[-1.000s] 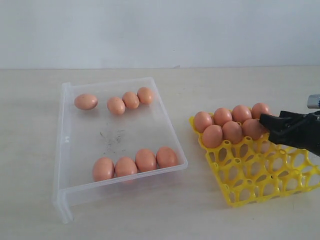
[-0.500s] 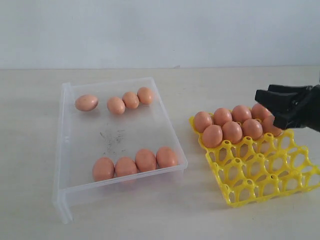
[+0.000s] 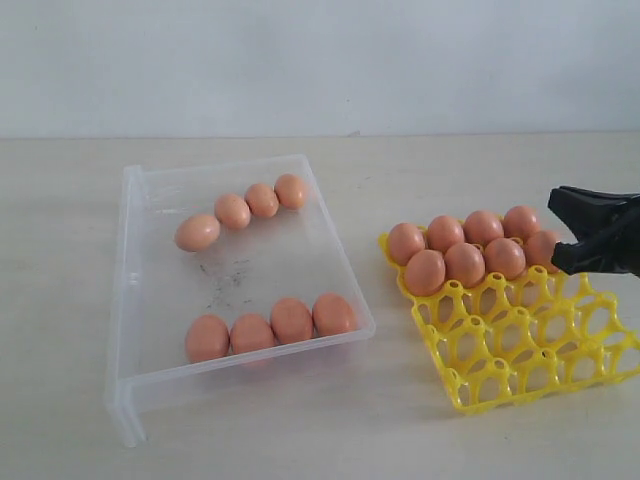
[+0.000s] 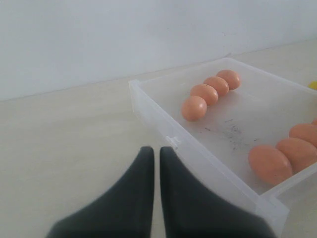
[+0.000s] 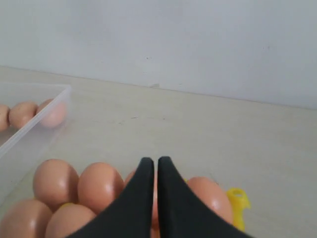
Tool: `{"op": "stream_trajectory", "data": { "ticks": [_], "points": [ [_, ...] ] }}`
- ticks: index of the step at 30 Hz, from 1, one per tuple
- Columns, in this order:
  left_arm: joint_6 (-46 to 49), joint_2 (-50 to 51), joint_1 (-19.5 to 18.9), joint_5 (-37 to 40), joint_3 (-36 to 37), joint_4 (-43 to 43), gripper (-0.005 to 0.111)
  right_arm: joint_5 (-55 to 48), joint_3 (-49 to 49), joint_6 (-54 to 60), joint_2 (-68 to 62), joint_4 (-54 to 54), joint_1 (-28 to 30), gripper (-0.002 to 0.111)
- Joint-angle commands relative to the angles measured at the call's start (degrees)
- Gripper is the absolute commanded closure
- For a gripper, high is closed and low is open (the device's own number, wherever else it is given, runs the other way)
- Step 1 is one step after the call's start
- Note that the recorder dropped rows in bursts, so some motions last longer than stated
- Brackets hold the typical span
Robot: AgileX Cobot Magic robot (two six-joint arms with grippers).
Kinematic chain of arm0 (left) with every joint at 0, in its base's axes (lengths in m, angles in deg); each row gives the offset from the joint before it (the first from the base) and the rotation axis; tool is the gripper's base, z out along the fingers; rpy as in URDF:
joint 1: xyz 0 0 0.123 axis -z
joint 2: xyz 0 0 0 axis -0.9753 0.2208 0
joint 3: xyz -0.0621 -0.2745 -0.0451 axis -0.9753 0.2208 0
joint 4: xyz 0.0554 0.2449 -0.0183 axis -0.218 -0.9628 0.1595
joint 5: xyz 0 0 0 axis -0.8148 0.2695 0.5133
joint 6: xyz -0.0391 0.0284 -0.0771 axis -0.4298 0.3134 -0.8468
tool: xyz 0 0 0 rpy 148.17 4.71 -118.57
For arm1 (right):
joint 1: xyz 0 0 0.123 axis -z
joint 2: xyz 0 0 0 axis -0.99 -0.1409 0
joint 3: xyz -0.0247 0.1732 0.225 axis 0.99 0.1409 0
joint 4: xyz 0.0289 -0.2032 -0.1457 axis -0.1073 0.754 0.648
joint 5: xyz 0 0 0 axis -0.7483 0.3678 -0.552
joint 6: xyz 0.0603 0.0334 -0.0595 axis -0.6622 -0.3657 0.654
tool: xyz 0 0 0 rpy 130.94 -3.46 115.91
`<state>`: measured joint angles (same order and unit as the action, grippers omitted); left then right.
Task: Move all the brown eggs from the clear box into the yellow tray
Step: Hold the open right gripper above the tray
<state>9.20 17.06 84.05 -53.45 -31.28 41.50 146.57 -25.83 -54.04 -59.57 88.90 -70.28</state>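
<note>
Right gripper (image 5: 154, 161): jaws pressed tip to tip with nothing between them, so clenched and empty. In the exterior view I have it at the 3 o'clock edge of the scene, by the 2 o'clock corner of the yellow tray (image 3: 520, 340). My wrist camera looks past the closed tips onto eggs seated in the tray; the nearest egg is just beside the gripper, at its 9 o'clock. I cannot tell whether they touch.

Left gripper (image 4: 153, 148): jaws also closed on nothing. It is over bare table (image 3: 300, 430), just beside the outer wall of the clear box (image 3: 270, 260), and I see it only through its own wrist camera.

Brown eggs (image 3: 465, 264), count:
- Tray: eight, filling the two rows toward 12 o'clock, four per row. The three rows toward 6 o'clock are open lattice.
- Box: eight. Four lie in a slanted line along its 12 o'clock end, close together. Four lie side by side against its 6 o'clock wall.

Layout: the tray lies at 3 o'clock from the box, near it but apart, and turned at an angle to it. Dark specks (image 3: 225, 280) mark the box floor between the two groups of eggs. A pale wall (image 3: 300, 60) closes the scene at 12 o'clock.
</note>
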Motion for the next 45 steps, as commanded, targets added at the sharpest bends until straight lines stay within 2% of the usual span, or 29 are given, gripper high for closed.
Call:
{"op": "stream_trajectory", "data": {
  "ticks": [1, 36, 45],
  "points": [
    [0.0, -0.2, 0.3, -0.1, 0.2, -0.1, 0.103, 0.7, 0.3, 1.5, 0.3, -0.3, -2.1, 0.108],
    [0.0, -0.2, 0.3, -0.1, 0.2, -0.1, 0.103, 0.7, 0.1, 2.6, 0.3, -1.4, -2.1, 0.108],
    [0.0, -0.2, 0.3, -0.1, 0.2, -0.1, 0.103, -2.8, 0.1, 2.1, -0.8, 0.4, -2.1, 0.108]
  ]
}}
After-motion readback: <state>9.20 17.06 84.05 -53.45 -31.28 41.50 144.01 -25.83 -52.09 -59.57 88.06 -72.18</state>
